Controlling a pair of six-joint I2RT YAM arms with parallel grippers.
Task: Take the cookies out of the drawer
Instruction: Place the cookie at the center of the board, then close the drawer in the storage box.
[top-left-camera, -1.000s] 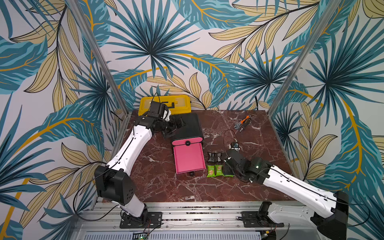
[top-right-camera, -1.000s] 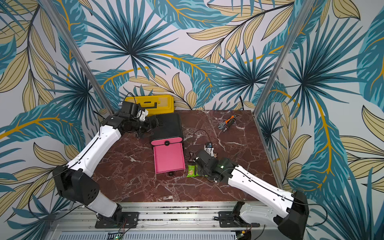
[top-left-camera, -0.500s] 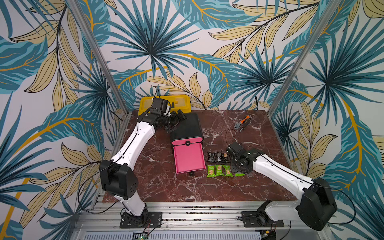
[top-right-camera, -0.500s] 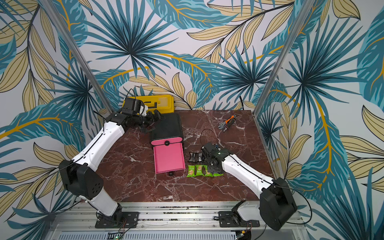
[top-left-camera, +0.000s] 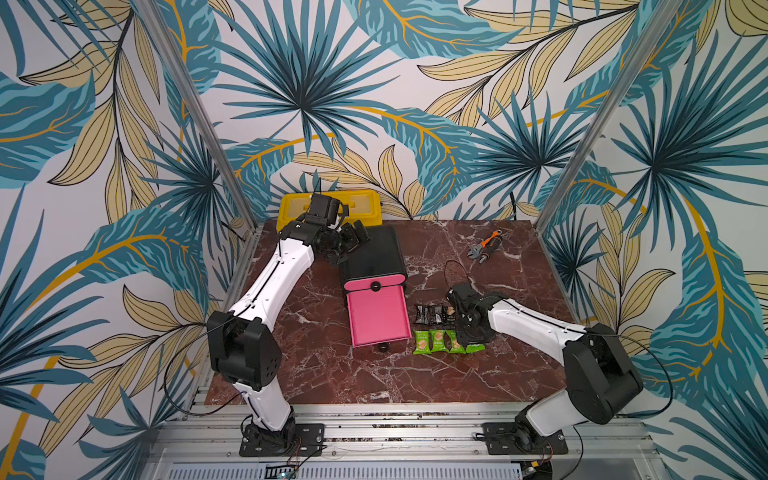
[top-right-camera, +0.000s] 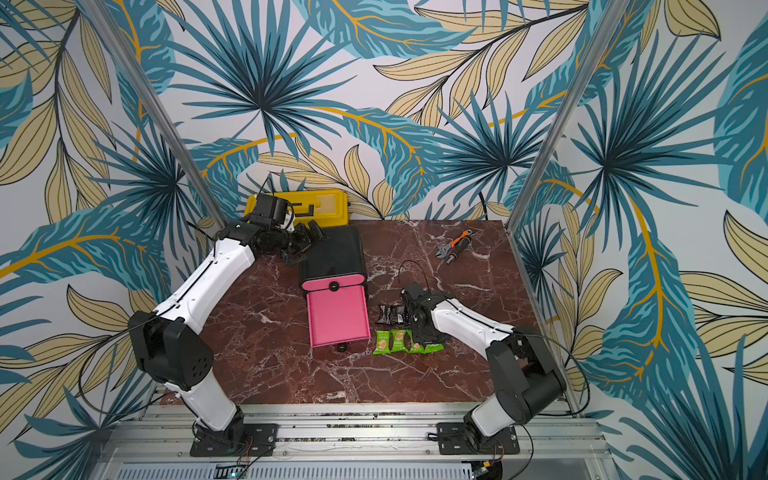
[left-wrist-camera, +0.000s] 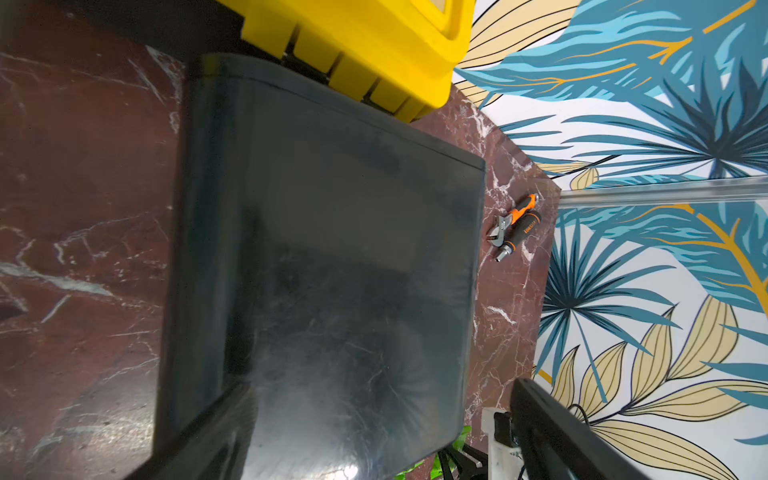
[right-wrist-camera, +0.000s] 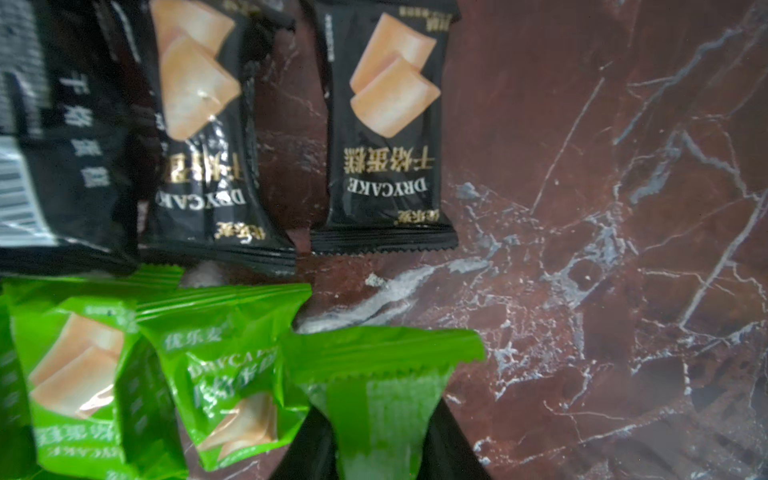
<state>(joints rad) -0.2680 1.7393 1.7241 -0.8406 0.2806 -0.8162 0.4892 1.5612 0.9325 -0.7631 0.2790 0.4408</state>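
The pink drawer (top-left-camera: 376, 316) stands open from its black cabinet (top-left-camera: 374, 249), and I see only its bare floor. At its 3 o'clock on the table (top-left-camera: 457, 382) lie black cookies (top-left-camera: 430, 313) and, nearer me, green cookies (top-left-camera: 437, 340). My right claw (right-wrist-camera: 378, 411) pinches the end green cookie (right-wrist-camera: 382, 365), jaws narrowly parted. My left claw (left-wrist-camera: 380, 386) gapes wide over the cabinet, holding nothing.
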